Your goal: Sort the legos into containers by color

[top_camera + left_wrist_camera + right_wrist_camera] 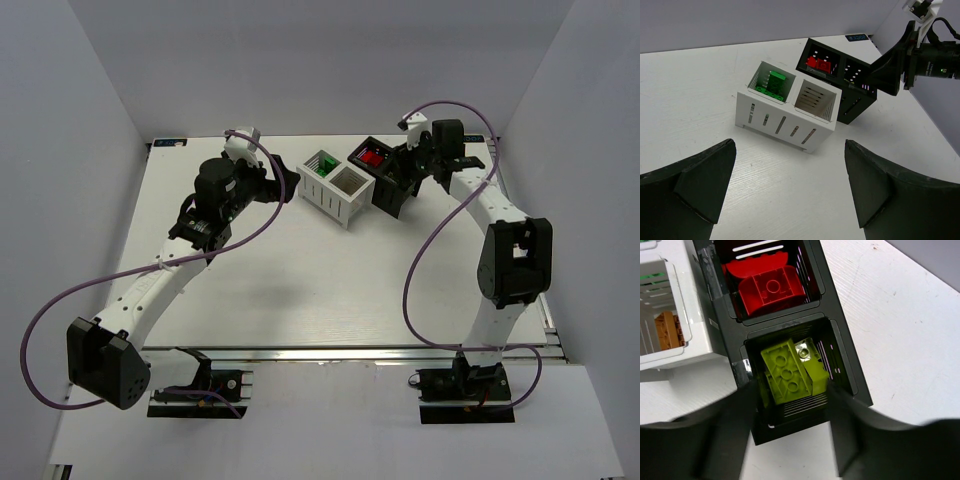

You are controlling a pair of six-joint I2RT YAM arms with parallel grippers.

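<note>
The white bin (340, 187) stands at the table's back middle with dark green bricks (772, 84) in its far cell and an orange-brown plate (667, 330) in its near cell. The black bin (385, 172) touches its right side, with red bricks (771, 290) in the far cell and yellow-green bricks (790, 371) in the near cell. My left gripper (790, 192) is open and empty, high over bare table just left of the white bin. My right gripper (792, 427) is open and empty, hovering over the black bin's near cell.
A small blue label (857, 37) lies on the table near the back right edge. White walls (80, 120) close the table in on the left, right and back. The purple cables (420, 270) of both arms loop over the table.
</note>
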